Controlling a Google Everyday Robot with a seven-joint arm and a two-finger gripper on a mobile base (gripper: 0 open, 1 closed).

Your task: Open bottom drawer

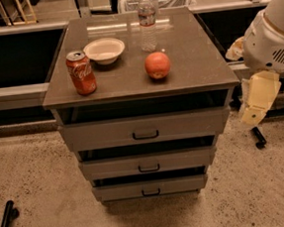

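- Your cream-coloured gripper (pixel 259 100) hangs off the cabinet's right side, apart from it; it is spread wide open.
- The grey flat-fronted bottom drawer (pixel 149 188) sits lowest, just above the floor.
- On top stand a red soda can (pixel 81 72), a white bowl (pixel 104 50), a clear plastic bottle (pixel 147 21) and an orange round fruit (pixel 157 65).
- Speckled floor (pixel 44 193) spreads before the drawer fronts.

**Four Things on Top, Three Drawers Below**

On the cabinet top (pixel 198 75), the soda can (pixel 81 72) stands front left, with the bowl (pixel 104 50) just behind it. The water bottle (pixel 147 21) is at the back, and the round fruit (pixel 157 65) sits before it. Beneath lie the top drawer (pixel 99 134), the middle drawer (pixel 186 160) and, lowest, the bottom drawer (pixel 119 191). The gripper (pixel 255 111) hangs right of the cabinet, apart from it.
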